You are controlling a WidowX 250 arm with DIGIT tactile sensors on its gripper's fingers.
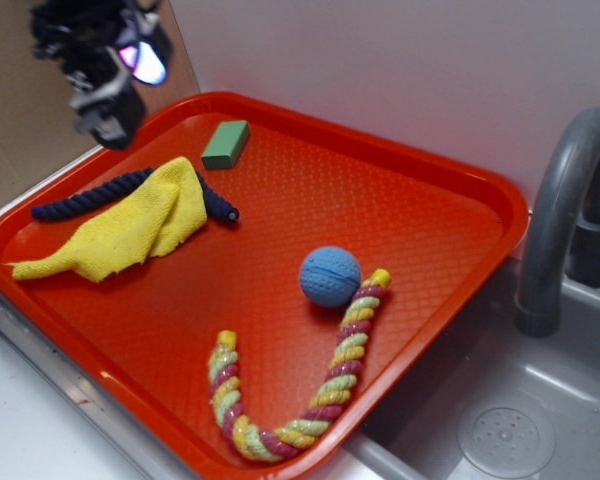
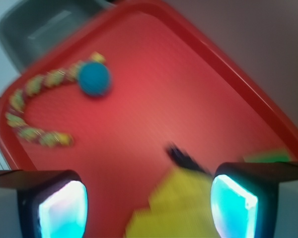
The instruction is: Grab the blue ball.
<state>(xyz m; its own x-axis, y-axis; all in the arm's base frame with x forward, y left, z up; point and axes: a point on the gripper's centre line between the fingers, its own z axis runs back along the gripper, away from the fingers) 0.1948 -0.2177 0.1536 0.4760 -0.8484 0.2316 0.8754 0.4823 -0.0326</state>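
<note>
The blue ball is a small light-blue dimpled sphere resting on the red tray, right of centre, touching the top end of a multicoloured rope. In the blurred wrist view the blue ball sits far off at the upper left. My gripper hangs high above the tray's far left corner, well away from the ball. In the wrist view the gripper is open, its two glowing pads wide apart with nothing between them; the yellow cloth and the end of the navy rope lie below.
A yellow cloth lies over a dark navy rope at the tray's left. A green block sits near the back rim. A multicoloured rope curves along the front right. A grey faucet and sink stand to the right.
</note>
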